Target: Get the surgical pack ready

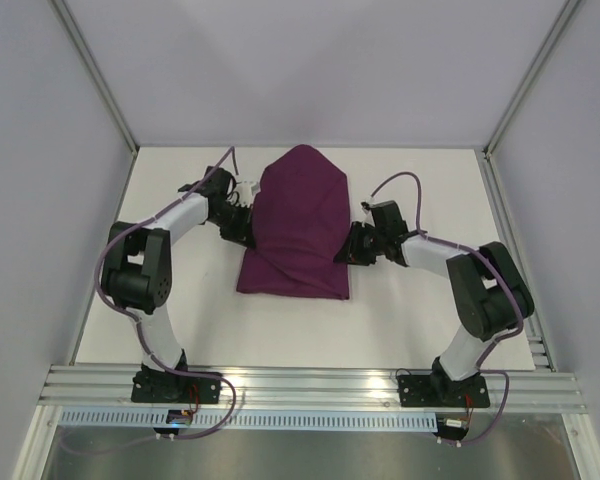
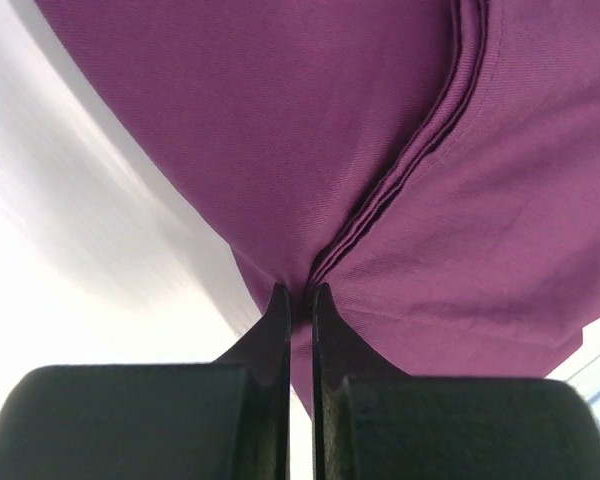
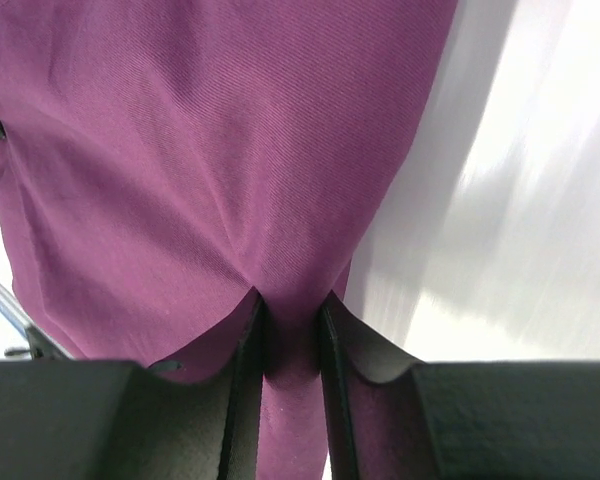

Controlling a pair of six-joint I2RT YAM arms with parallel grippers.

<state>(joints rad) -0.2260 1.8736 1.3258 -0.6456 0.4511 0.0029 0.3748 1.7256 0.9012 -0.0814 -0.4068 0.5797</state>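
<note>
The surgical pack shows as a dark-purple cloth (image 1: 298,225) folded into a bundle in the middle of the white table, rounded at the far end and square at the near end. Whatever lies inside is hidden. My left gripper (image 1: 248,232) is at the bundle's left edge. In the left wrist view the left gripper (image 2: 297,290) is shut on a layered fold of the cloth (image 2: 280,120). My right gripper (image 1: 352,245) is at the bundle's right edge. Its wrist view shows the right gripper (image 3: 290,298) part open around a bunched ridge of cloth (image 3: 180,150) that fills the gap.
The white table (image 1: 410,320) is boxed in by pale walls with aluminium posts (image 1: 95,75) at the back corners. A slotted metal rail (image 1: 310,385) runs along the near edge where both arm bases are bolted.
</note>
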